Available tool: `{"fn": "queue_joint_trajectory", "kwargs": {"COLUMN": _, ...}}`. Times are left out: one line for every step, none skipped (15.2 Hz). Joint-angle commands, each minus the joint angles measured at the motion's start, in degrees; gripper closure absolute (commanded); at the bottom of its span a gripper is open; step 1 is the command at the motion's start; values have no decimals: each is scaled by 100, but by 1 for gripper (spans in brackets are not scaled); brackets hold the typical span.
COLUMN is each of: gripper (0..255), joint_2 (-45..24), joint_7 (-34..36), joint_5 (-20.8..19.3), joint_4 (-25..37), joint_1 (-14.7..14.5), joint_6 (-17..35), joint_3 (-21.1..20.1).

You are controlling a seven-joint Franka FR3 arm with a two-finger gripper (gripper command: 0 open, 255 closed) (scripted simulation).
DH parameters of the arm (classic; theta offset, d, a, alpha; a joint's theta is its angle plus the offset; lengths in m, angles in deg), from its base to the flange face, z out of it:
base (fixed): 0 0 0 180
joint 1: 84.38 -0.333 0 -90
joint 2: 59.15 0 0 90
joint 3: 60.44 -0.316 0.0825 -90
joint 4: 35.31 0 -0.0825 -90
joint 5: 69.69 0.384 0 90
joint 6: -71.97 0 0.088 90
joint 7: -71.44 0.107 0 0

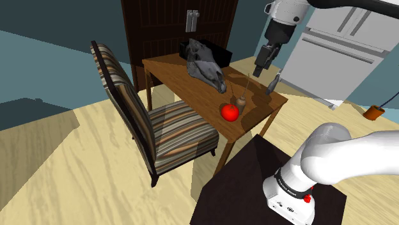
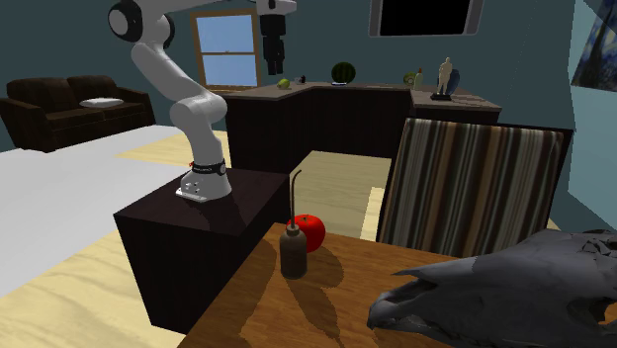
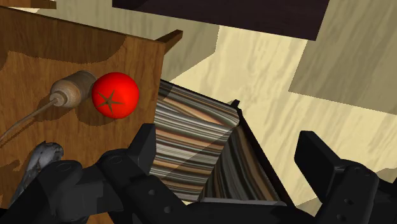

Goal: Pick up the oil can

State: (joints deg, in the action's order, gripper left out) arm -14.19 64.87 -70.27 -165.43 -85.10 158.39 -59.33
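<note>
Wrist view shows a brown, long-spouted oil can (image 3: 75, 89); hand (image 3: 229, 141) spread open, empty.

No legible txt, labels, brands or nos. — tiny marks on arm base band (image 1: 291, 185) unreadable

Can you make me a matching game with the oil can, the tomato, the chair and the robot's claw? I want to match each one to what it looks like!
Things:
1. oil can
2. tomato
3. chair
4. claw

Looks:
A. striped
B. black, open, up in the air
C. brown, with a long thin spout
D. red and round

Pairs: 1-C, 2-D, 3-A, 4-B.
</note>
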Motion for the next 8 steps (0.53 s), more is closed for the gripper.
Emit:
{"fn": "queue_joint_trajectory", "kwargs": {"gripper": 0, "joint_2": 0, "joint_7": 0, "joint_5": 0, "joint_4": 0, "joint_1": 0, "joint_6": 0, "joint_3": 0}}
{"fn": "queue_joint_trajectory", "kwargs": {"gripper": 0, "joint_2": 58, "joint_7": -101, "joint_5": -60, "joint_4": -179, "joint_1": 32, "joint_6": 188, "joint_3": 100}}
{"fn": "queue_joint_trajectory", "kwargs": {"gripper": 0, "joint_2": 106, "joint_7": -200, "joint_5": -121, "joint_4": -350, "joint_1": 64, "joint_6": 377, "joint_3": 202}}
{"fn": "queue_joint_trajectory", "kwargs": {"gripper": 0, "joint_2": 145, "joint_7": -300, "joint_5": -182, "joint_4": -514, "joint_1": 98, "joint_6": 569, "joint_3": 306}}
{"fn": "queue_joint_trajectory", "kwargs": {"gripper": 0, "joint_2": 175, "joint_7": -399, "joint_5": -243, "joint_4": -671, "joint_1": 134, "joint_6": 764, "joint_3": 413}}
{"fn": "queue_joint_trajectory", "kwargs": {"gripper": 0, "joint_2": 195, "joint_7": -499, "joint_5": -304, "joint_4": -819, "joint_1": 170, "joint_6": 962, "joint_3": 522}}
{"fn": "queue_joint_trajectory", "kwargs": {"gripper": 0, "joint_2": 204, "joint_7": -598, "joint_5": -365, "joint_4": -960, "joint_1": 205, "joint_6": 1162, "joint_3": 636}}
{"fn": "queue_joint_trajectory", "kwargs": {"gripper": 0, "joint_2": 202, "joint_7": -697, "joint_5": -425, "joint_4": -1094, "joint_1": 241, "joint_6": 1365, "joint_3": 752}}
